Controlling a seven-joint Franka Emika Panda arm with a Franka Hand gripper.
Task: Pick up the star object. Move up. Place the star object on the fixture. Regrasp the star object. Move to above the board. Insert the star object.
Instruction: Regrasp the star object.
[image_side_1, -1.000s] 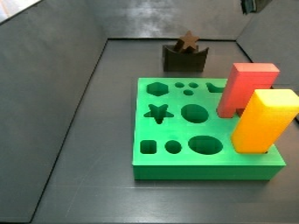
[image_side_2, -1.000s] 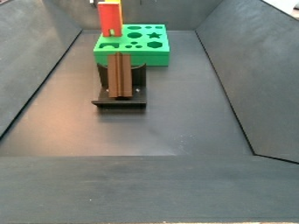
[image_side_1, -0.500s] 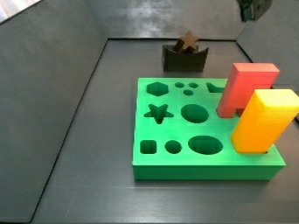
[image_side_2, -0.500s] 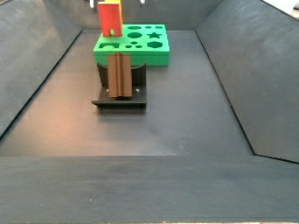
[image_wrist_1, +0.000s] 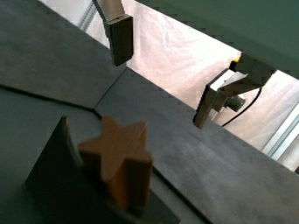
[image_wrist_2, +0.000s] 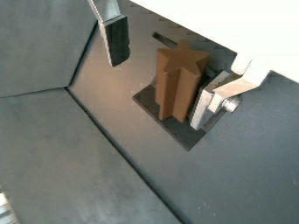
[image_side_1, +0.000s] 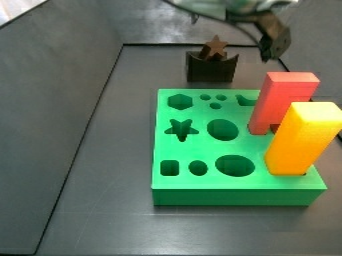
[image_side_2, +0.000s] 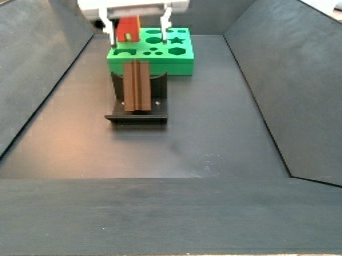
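The gripper (image_side_2: 135, 12) has come into view, jaws apart, above the slim brown star-shaped peg (image_side_2: 138, 85), which leans at a slant on the dark notched fixture (image_side_2: 138, 114): regrasp is beginning.

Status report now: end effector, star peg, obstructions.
End effector open, empty, above the fixture. Star object resting on the fixture, ungrasped. Red block and yellow block on the board; star hole unobstructed.
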